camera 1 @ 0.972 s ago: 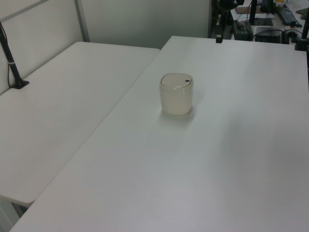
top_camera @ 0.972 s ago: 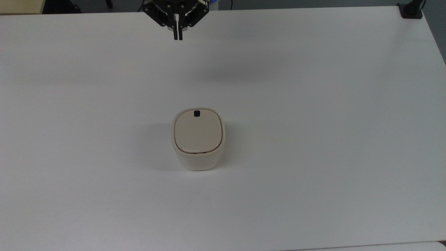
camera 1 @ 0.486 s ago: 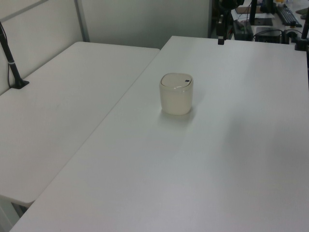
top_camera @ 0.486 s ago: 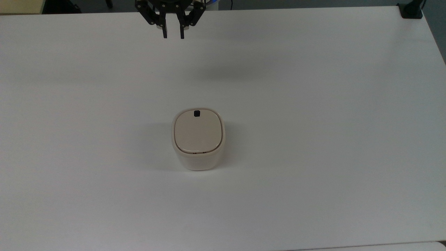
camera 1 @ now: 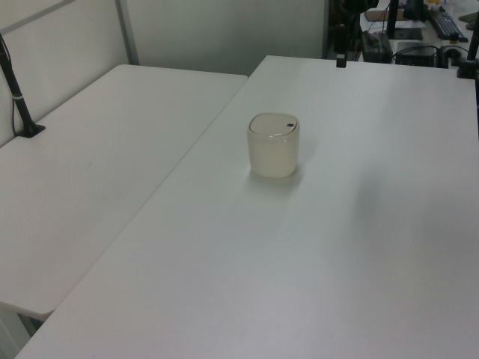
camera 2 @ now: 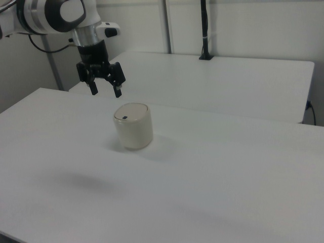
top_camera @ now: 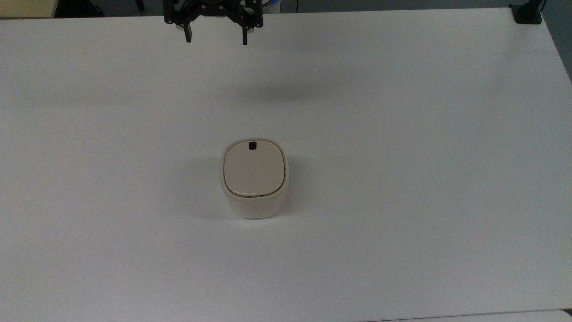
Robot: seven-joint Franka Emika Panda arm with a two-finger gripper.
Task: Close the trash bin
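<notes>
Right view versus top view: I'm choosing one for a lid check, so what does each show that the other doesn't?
Right view alone: the arm's white wrist above the open claw, and a second table behind. Top view alone: the whole flat lid squarely from above. Both: the trash bin with its black square mark.

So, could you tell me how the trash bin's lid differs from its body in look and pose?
The lid is beige and matte, while the body is a paler cream-white.
The lid lies flat on top, facing up; the body stands upright on the table beneath it.
The lid carries a small black square mark; the body shows no mark.
Both share a rounded-square outline.
</notes>
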